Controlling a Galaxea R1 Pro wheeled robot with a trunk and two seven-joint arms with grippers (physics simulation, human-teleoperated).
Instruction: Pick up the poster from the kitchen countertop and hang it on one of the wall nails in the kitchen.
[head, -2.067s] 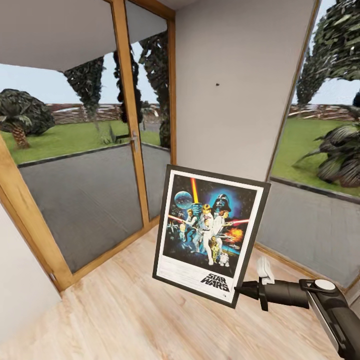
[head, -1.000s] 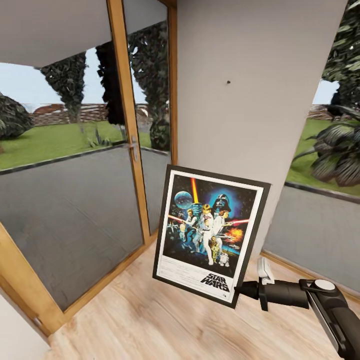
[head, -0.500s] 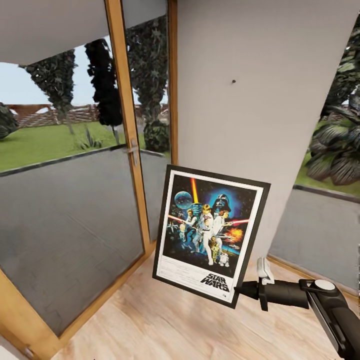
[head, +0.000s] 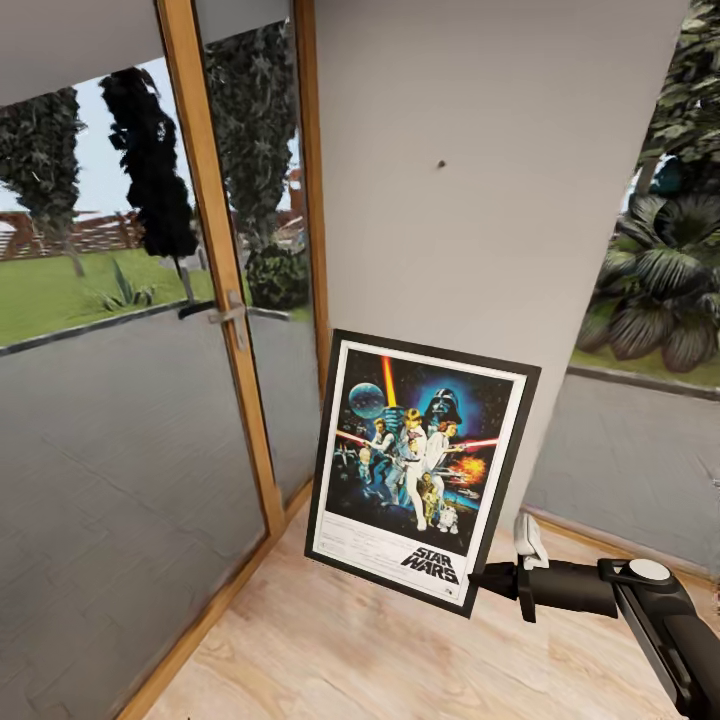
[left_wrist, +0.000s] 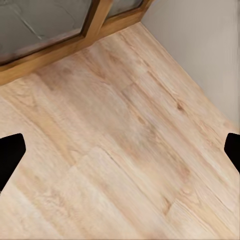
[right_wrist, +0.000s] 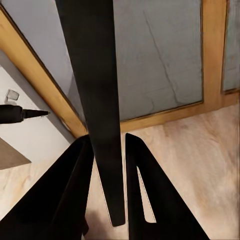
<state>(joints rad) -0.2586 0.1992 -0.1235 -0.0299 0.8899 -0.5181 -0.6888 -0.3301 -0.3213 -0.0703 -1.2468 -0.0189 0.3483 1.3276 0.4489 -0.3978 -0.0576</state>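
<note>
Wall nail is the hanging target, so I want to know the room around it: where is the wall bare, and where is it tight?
Around the wall nail the pale wall panel is bare, bordered by the wooden door frame and the window. Lower down the poster, clamped at its lower corner by the right hand, covers the wall.

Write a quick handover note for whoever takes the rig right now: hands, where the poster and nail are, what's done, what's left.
Right hand: shut on the poster, gripping its lower right corner; the right wrist view shows the frame edge clamped between the fingers.
Left hand: open, holding nothing, pointed at the wooden floor.
Poster: off the counter, held slightly tilted in front of the pale wall.
Wall nail: on that wall, above the poster.
Done: pickup.
Left: raise the poster to the nail, hang it, release.
</note>
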